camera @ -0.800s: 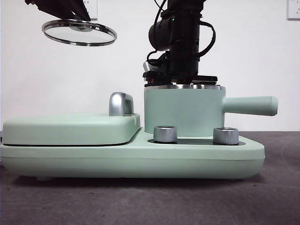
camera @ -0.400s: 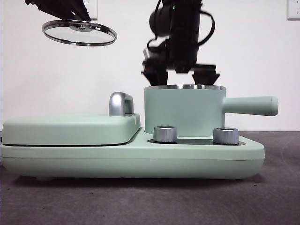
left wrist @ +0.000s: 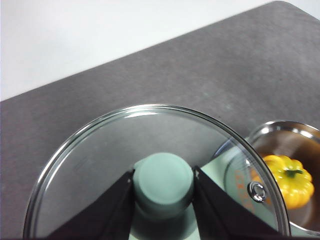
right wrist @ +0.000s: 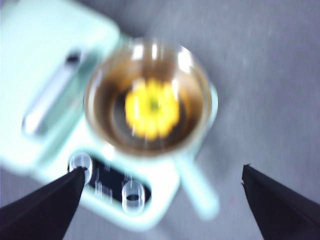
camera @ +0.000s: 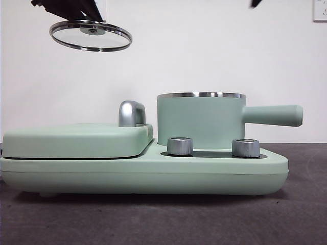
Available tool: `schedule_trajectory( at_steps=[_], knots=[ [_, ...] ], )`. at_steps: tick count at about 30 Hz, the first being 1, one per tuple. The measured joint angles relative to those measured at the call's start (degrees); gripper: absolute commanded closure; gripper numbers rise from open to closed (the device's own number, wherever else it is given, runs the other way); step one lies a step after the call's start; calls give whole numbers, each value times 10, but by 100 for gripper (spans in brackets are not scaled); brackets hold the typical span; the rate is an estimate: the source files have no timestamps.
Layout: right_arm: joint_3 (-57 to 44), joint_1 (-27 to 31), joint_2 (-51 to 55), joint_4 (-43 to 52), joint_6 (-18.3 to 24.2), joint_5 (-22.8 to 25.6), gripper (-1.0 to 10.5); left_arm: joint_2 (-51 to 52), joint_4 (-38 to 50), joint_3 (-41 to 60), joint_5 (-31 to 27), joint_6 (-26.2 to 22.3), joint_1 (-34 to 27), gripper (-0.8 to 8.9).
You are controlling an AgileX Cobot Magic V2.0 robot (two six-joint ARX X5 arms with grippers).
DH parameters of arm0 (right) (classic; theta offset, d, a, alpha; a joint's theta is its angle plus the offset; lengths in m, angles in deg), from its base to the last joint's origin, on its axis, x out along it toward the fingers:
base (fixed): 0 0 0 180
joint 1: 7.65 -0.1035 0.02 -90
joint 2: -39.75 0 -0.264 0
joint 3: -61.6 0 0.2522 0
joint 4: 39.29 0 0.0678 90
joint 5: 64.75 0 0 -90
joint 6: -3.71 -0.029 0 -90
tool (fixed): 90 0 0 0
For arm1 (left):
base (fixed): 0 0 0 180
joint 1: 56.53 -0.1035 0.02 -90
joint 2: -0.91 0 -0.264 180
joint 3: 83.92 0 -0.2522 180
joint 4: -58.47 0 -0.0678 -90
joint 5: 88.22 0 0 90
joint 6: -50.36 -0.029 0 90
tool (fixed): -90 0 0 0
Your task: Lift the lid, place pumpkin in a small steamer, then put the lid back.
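Pumpkin [left wrist: 287,180], glossy yellow, ribbed, green-stemmed, sits inside small steamer [camera: 200,120].

One lid [camera: 90,35], glass, steel-rimmed, with one mint knob [left wrist: 163,184]. One pumpkin [left wrist: 287,180], yellow. One small steamer [camera: 200,120] with one side handle [camera: 273,115]. Two silver dials [camera: 180,146] on front panel. One flat griddle cover [camera: 76,139] with one chrome handle [camera: 131,113]. One mint base unit [camera: 153,176]. Two grippers: left gripper [left wrist: 163,187], right gripper [right wrist: 160,192].
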Motion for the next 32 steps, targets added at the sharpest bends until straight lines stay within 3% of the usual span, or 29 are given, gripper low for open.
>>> schedule_trajectory(
  at_steps=[6,17,23,32],
  knots=[
    [-189,0,196,8,0,-8,451,0,-1,0,0,0,39,700],
    [-426,-3,522,213,-18,-92,451,-16,7,0,2,0,142,700],
    [-473,-3,600,202,-44,-92,451,-57,43,0,2,-1,195,701],
    [-478,-3,615,193,-57,-90,451,-133,105,0,2,-1,228,701]
  ],
)
